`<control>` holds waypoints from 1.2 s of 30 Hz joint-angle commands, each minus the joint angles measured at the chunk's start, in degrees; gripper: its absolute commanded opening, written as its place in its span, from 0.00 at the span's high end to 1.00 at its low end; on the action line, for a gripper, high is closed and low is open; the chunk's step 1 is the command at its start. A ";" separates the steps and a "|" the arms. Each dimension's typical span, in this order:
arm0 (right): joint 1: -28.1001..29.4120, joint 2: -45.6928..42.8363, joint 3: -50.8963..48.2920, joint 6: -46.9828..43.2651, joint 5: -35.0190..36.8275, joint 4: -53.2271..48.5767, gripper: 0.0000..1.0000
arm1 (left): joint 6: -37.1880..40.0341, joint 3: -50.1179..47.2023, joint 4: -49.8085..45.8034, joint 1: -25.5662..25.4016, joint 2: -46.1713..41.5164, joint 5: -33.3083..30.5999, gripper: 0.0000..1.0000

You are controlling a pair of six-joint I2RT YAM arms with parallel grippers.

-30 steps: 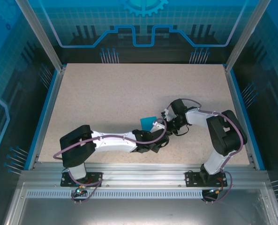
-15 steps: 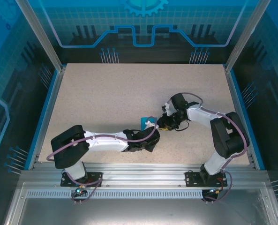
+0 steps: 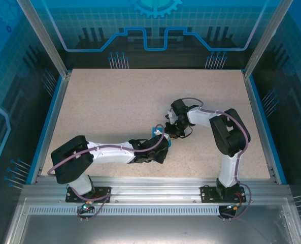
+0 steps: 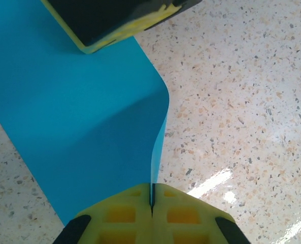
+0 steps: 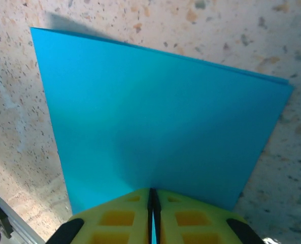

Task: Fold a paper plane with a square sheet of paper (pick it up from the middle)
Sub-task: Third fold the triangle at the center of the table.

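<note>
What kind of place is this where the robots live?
Likely a robot lab test cell: a speckled table fenced by metal frame posts and blue panels, with a left arm and right arm bolted on, pinching a blue paper sheet.

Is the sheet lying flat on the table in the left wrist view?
No, the sheet curls up off the table, one edge pinched in the shut left claw.

Teal-blue sheet of paper point(image 4: 79, 127), plain, doubled over, with two layered edges along one side. It bows in a smooth curve, nipped by left pincer point(image 4: 152, 195) and right pincer point(image 5: 152, 198).
</note>
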 commanded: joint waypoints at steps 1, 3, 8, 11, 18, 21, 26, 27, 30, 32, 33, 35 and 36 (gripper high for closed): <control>1.11 1.74 1.25 -1.78 4.00 -3.29 0.89 | -0.38 -1.55 1.44 1.57 -2.06 2.57 1.00; 1.29 2.00 1.32 -1.98 3.85 -3.44 0.88 | -0.21 -1.99 1.86 2.52 -2.06 3.46 1.00; 1.69 2.43 1.86 -2.23 3.76 -3.67 0.88 | 0.74 -2.86 3.19 4.78 -2.20 6.17 1.00; 1.80 2.53 1.95 -2.39 3.60 -3.69 0.88 | 1.21 -3.00 3.10 6.29 -2.02 7.23 1.00; 1.82 2.57 2.13 -2.37 3.48 -3.93 0.87 | 1.65 -3.63 3.18 7.85 -1.59 8.13 1.00; 1.91 2.39 2.36 -2.16 3.03 -3.93 0.87 | 1.55 -3.96 4.00 8.32 -1.11 8.90 1.00; 2.09 2.45 2.63 -2.08 3.17 -4.22 0.86 | 1.39 -4.00 4.30 8.74 -0.09 8.66 1.00; 2.07 2.42 2.65 -2.05 3.17 -4.24 0.86 | 1.39 -4.18 4.46 8.96 0.00 8.66 1.00; 2.06 2.46 2.50 -2.03 3.04 -4.23 0.86 | 1.59 -4.20 4.94 9.45 0.23 9.30 1.00; 2.07 2.30 2.47 -2.03 3.08 -4.24 0.85 | 2.07 -3.69 4.48 9.50 0.39 9.24 1.00; 2.08 2.31 2.47 -2.00 3.03 -4.32 0.85 | 2.09 -3.74 4.45 9.67 0.53 9.21 1.00; 2.09 2.19 2.39 -1.87 2.98 -4.24 0.85 | 1.90 -3.83 4.69 9.80 0.95 9.65 0.99; 2.09 2.16 2.47 -1.80 2.96 -4.24 0.85 | 1.93 -3.74 4.66 9.80 1.17 9.69 1.00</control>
